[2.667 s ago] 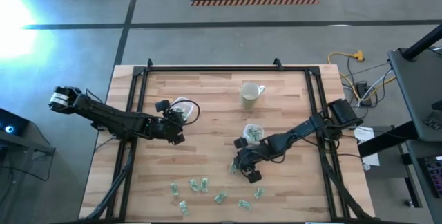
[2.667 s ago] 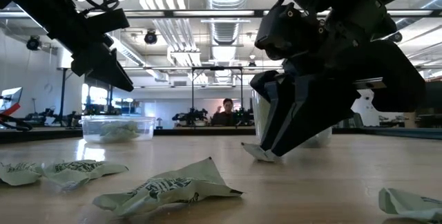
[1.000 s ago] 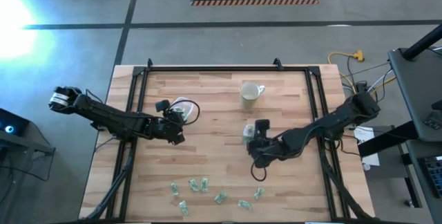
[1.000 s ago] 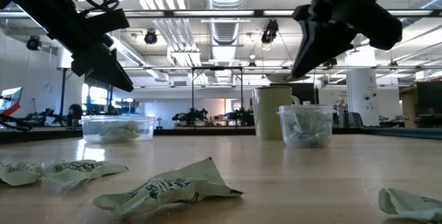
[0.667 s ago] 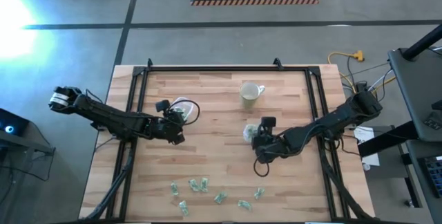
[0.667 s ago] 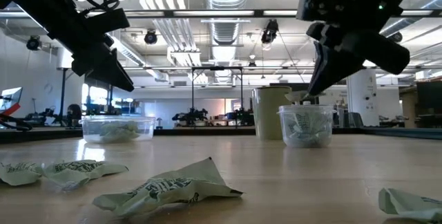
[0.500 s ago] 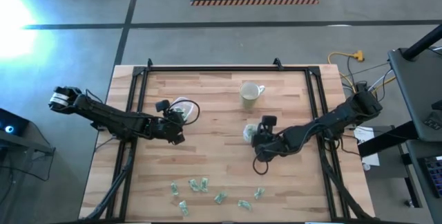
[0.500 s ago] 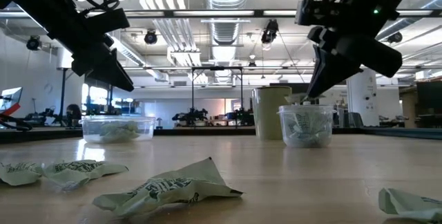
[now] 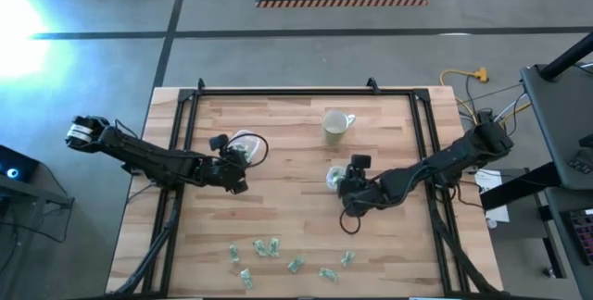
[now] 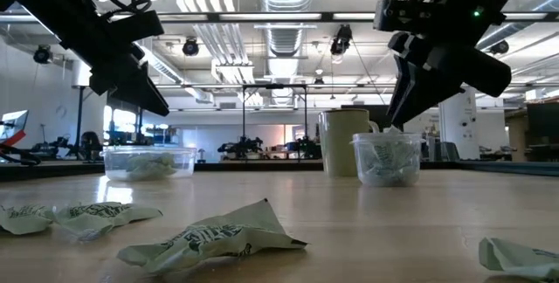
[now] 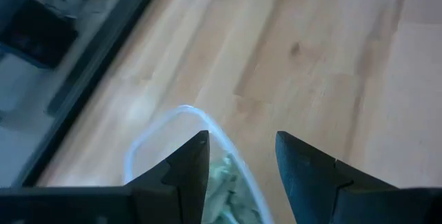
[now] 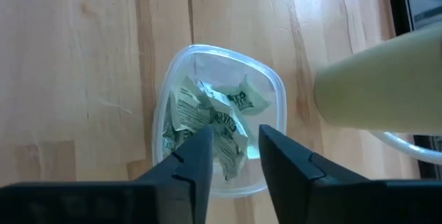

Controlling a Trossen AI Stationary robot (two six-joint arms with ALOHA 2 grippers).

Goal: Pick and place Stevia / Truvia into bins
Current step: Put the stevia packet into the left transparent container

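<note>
right now your right gripper (image 12: 233,156) has its fingers (image 12: 192,162) parted with nothing between them, hanging directly over the small square cup (image 12: 219,120), which holds several green-and-white packets (image 12: 207,117). beside that cup stands the pale mug (image 9: 335,125), toward the table's far edge. your left gripper (image 11: 242,165) is spread too, empty, poised above the rim of the wider clear tub (image 11: 173,156) on the left side of the table, with packets inside it. more loose packets (image 9: 269,247) lie scattered along the near edge of the wooden table (image 9: 287,212), well apart from both bins, and a crumpled one (image 10: 210,235) sits closest in the low view.
</note>
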